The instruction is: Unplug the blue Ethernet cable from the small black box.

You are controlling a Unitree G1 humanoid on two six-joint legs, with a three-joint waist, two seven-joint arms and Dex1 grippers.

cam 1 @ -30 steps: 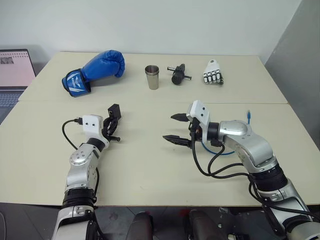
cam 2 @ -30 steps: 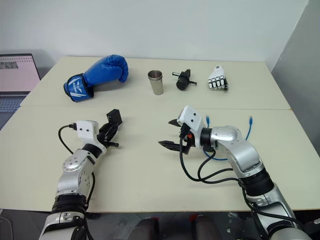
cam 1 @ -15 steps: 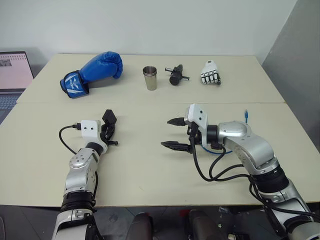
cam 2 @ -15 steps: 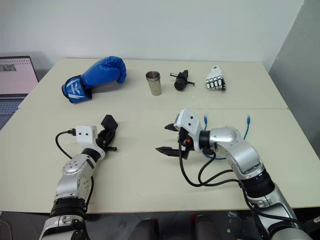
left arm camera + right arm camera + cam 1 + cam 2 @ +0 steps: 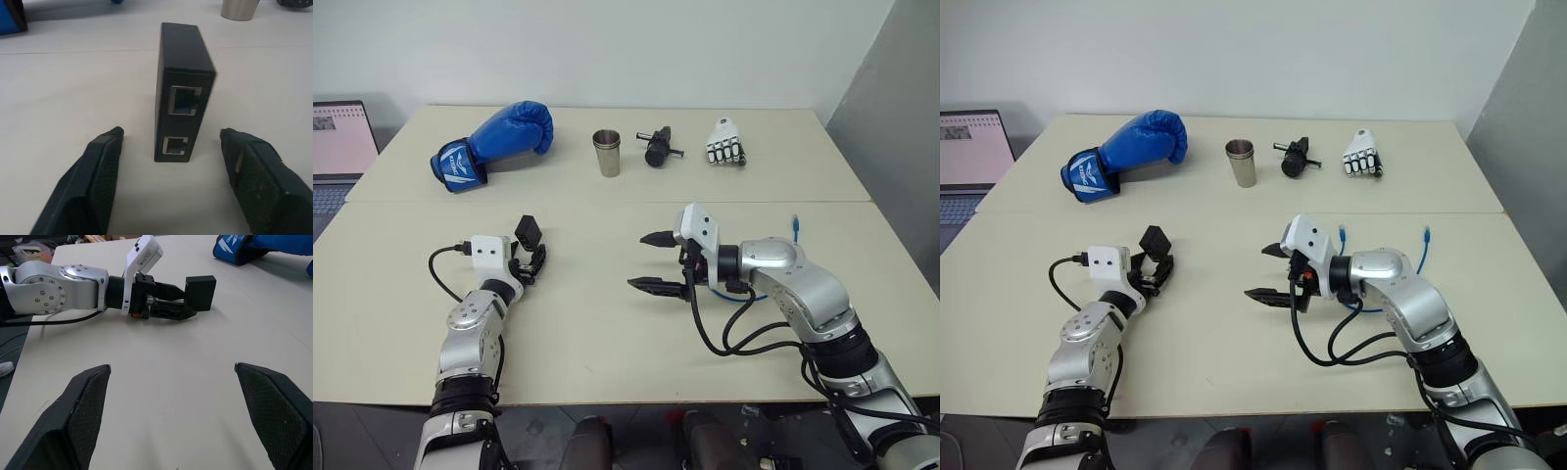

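The small black box (image 5: pixel 182 115) stands on edge straight ahead of the left gripper (image 5: pixel 183 161), between its spread, empty fingers and touching neither, both ports bare, long side running away from the claw; the right gripper (image 5: pixel 651 262), wide and empty, sits farther off; the blue Ethernet cable (image 5: pixel 1424 251) lies behind it, unplugged

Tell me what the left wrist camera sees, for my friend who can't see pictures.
A small black box stands upright on a pale table, showing two empty ports. The left gripper has its two black fingers open on either side of the box, not touching it.
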